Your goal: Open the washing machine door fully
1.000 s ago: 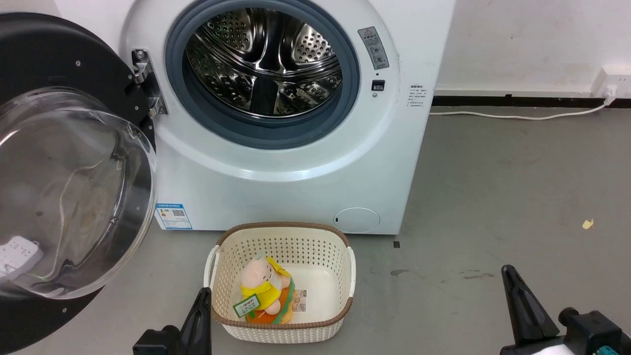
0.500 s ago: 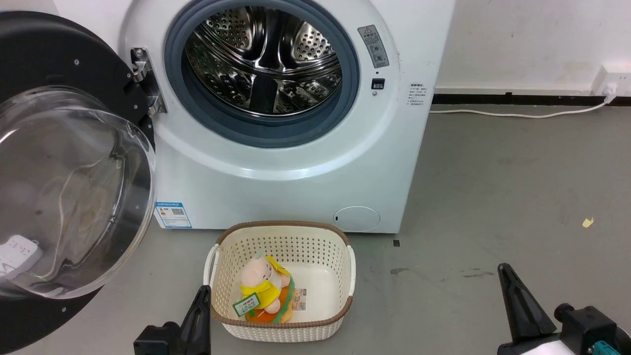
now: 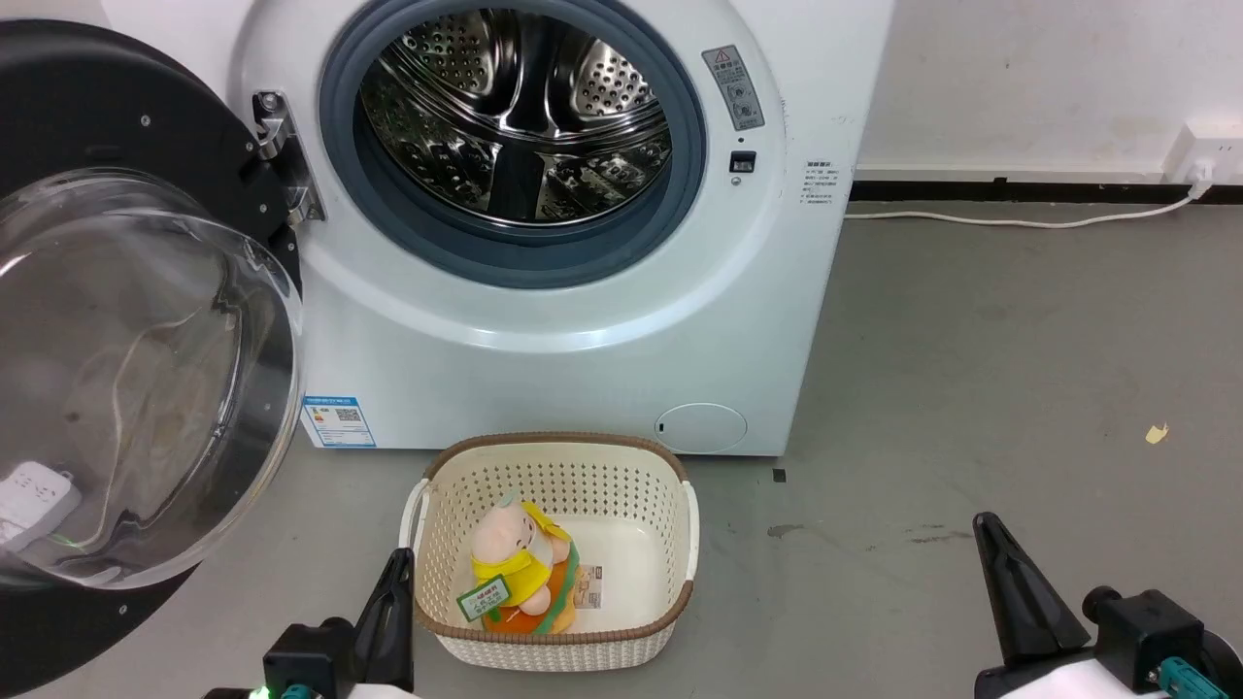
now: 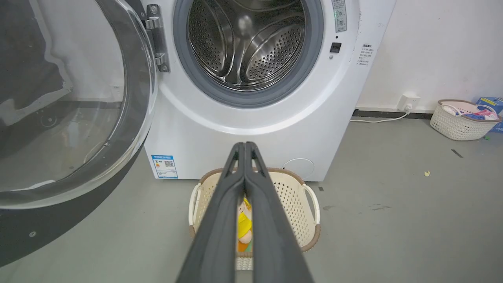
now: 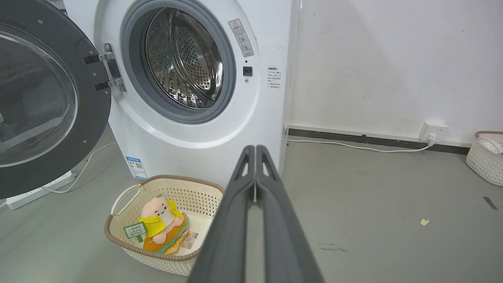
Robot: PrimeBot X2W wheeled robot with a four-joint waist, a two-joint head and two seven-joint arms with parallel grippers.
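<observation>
Dark fingers on both arms, pressed together with nothing between them. Left gripper (image 3: 393,582) sits low at the near-left corner of the cream basket (image 3: 691,529), close to its rim; I can't tell if it touches. Right gripper (image 3: 992,534) hangs over bare grey floor, well apart from everything.

Change over the last second:
- The whole head picture has drifted a little. Machine, basket and floor marks shift together, so I read that as the camera moving, not the things.
- A bit more of both wrist bodies now shows at the bottom edge.
- The washing machine door (image 3: 136,340) has kept the same angle against its metal hinge (image 3: 282,155).

Door position: swung out to my left, clear of the opening, inner face and bulging glass bowl turned toward me. Steel drum (image 3: 515,107) and grey rubber ring (image 3: 342,184) are fully exposed. Neither gripper is on the door or near it. My judgement is that the opening is as good as done and the arms are parked. If any swing is left, it is small.

View differences:
- Head view looks through the glass at a white power strip (image 3: 29,495), distorted by the bowl.
- Right wrist view looks under the door's lower edge and gives that strip directly, lying on the floor behind the door with its cable trailing. Worth minding if I push the door further back.
- Right wrist view also gives the plush toy (image 5: 161,220) in the basket plainly; in the left wrist view my own fingers cover most of it.
- Left wrist view adds a second basket (image 4: 458,124) by the far wall.
</observation>
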